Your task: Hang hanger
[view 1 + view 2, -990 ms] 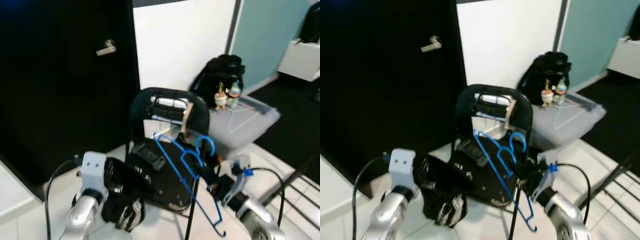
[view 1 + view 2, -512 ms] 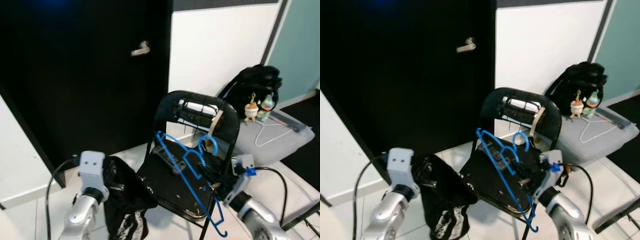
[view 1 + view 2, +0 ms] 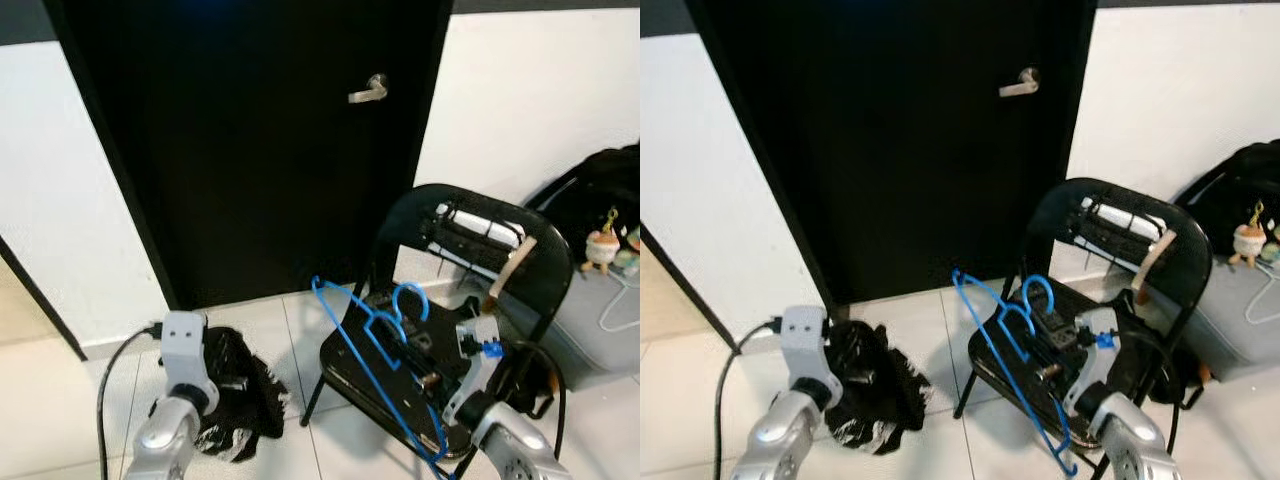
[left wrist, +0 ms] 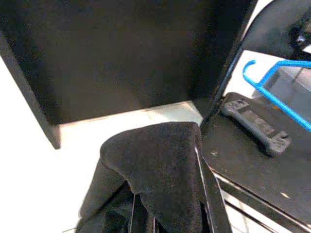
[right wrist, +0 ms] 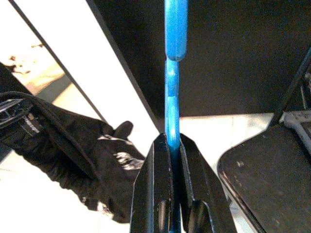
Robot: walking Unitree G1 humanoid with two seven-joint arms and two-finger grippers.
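My right gripper [image 3: 413, 360] is shut on a blue wire hanger [image 3: 368, 328], which it holds up in front of a black folding chair [image 3: 482, 262]. In the right wrist view the hanger's blue bar [image 5: 175, 34] runs straight out from between the two black fingers [image 5: 153, 187]. My left gripper [image 3: 226, 382] hangs low at the left, shut on a black garment [image 3: 236, 400] with white print that droops toward the floor. In the left wrist view the garment [image 4: 155, 165] is draped over the fingers and hides most of them.
A black door [image 3: 250, 130] with a silver lever handle [image 3: 368, 90] stands straight ahead, with white wall on both sides. A dark game controller [image 4: 255, 127] lies on the chair seat. A black backpack [image 3: 612, 185] and a grey box [image 3: 600, 335] are at the far right. The floor has pale tiles.
The whole picture has swung to the left: the door is now in the middle and the chair has slid to the right. Both grippers keep their holds.
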